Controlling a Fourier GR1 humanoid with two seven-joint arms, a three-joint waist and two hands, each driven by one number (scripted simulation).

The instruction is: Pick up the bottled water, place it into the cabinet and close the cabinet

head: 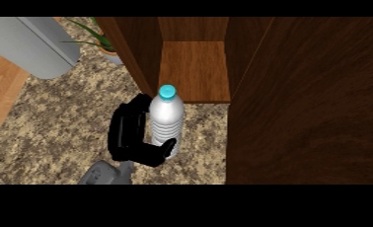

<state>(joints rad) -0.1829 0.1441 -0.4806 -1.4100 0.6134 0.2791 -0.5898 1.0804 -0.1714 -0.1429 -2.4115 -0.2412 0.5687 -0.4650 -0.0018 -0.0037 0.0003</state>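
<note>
Evidently mid-carry: left hand (130, 134), fingers (137, 106) curled round the bottled water (167, 117), holds it before the cabinet (138, 43) (door (299, 112) open); next, ease it upright onto the shelf (195, 70).

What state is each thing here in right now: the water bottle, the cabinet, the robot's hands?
Bottled water: upright, blue cap on, held in front of the cabinet, not yet inside.
Cabinet: open.
Cabinet door: swung wide, at the view's right.
Left hand: curled round the bottled water.
Right hand: not in view.
</note>
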